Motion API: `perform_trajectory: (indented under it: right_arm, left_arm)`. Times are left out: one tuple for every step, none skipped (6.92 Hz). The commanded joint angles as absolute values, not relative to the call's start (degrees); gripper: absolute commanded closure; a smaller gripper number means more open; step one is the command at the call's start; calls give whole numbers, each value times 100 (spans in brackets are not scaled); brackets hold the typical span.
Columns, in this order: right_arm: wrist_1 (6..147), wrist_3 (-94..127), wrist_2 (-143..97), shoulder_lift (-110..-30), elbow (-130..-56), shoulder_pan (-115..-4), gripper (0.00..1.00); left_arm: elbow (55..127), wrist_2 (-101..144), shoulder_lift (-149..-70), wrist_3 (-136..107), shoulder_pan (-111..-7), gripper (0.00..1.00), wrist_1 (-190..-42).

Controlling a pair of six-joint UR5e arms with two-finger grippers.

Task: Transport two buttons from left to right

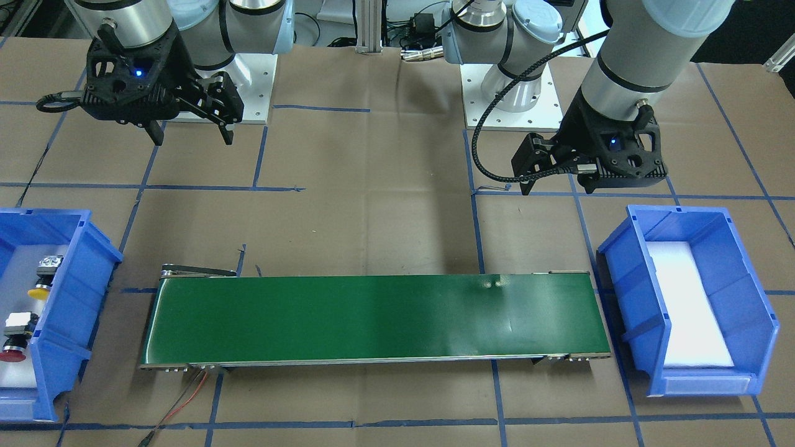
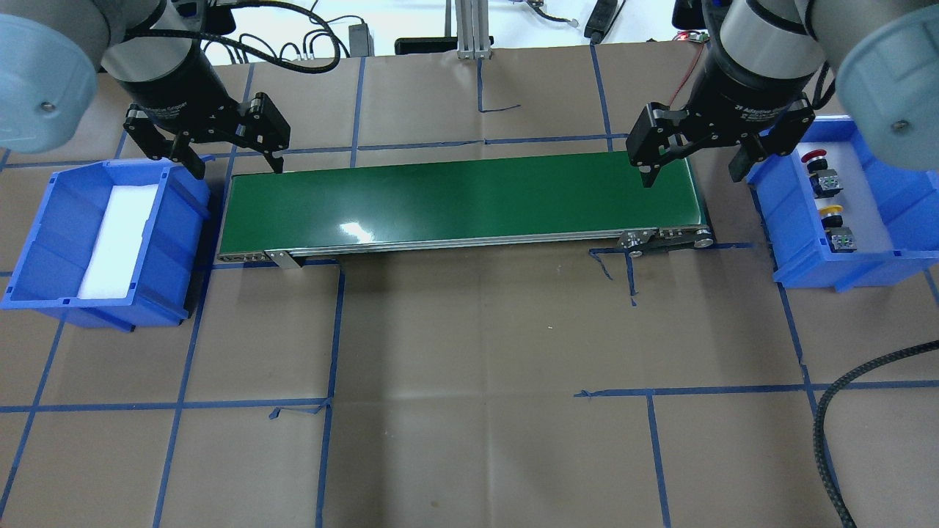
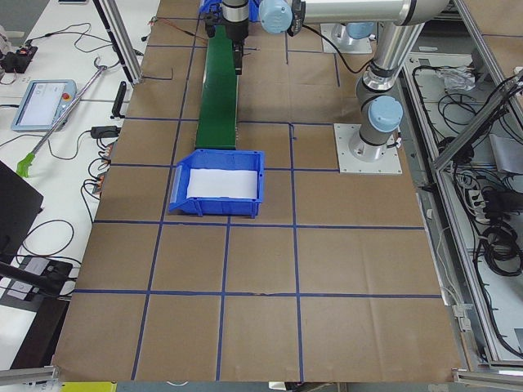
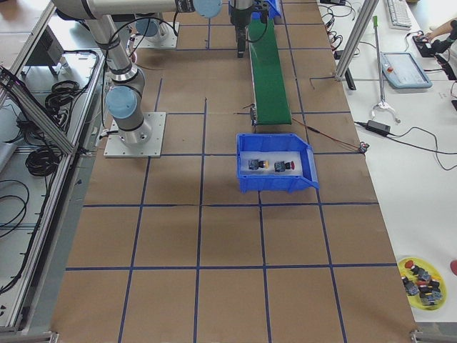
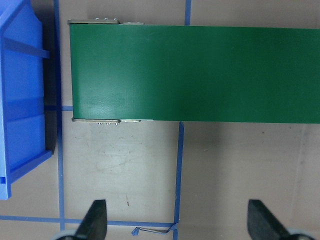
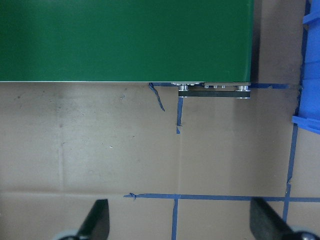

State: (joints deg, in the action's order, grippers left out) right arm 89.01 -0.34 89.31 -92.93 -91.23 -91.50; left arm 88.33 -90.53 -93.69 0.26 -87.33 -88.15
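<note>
1. Blue plastic, front-facing view: the source bin (image 1: 68, 323), standing just outboard of the right gripper (image 1: 191, 133), is holding the yellow button (image 1: 42, 280) and the red button (image 1: 15, 340). Both are lying on their sides on white padding, apart from each other. The right gripper is hanging with its fingers (image 1: 153, 132) spread, gripping nothing. The left gripper (image 1: 554, 180) is likewise hanging spread and empty beside the second bin (image 1: 627, 298), which is carrying only a white foam liner (image 1: 686, 304).
2. Overhead view: each gripper is hovering at one end of the green conveyor belt (image 2: 455, 202), which is lying between the two hands. Both buttons are sitting to the right gripper's outer side.
3. Side views: the buttons are showing only as small shapes in the bin nearest the right-end camera.
4. Wrist views: both finger pairs are showing wide apart, with belt lying ahead of them and a bin edge to the outside; no button is appearing.
5. Handling, as a judgement: each button is probably behaving as light, rigid plastic. The domed cap is likely proving slippery, so the flat flanks of the black body are offering the better hold.
</note>
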Motion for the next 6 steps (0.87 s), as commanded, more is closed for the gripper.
perform_trajectory:
  right_arm:
    - [8886,-61,8930,-9290,-9132,-9149,0]
    - [8868,-62,8930,-9281,-9132,-9149,0]
    - [8851,-62,8938,-9281,-9141,-9149,0]
    - [8842,-70,8938,-9290,-9132,-9149,0]
    - [8842,-70,8938,-9290,-9141,-9149,0]
    - [8833,-70,8930,-9290,-9141,-9149,0]
  left_arm:
    - [8833,-9053,-9369,26,-8736,0,-8815]
    - [8833,-9053,-9369,26,-8736,0,-8815]
    - [8833,-9053,-9369,26,-8728,0,-8815]
    - [8833,-9053,-9369,26,-8728,0,-8815]
    - [8833,-9053,-9369,26,-8728,0,-8815]
    - [8833,-9053,-9369,26,-8728,0,-8815]
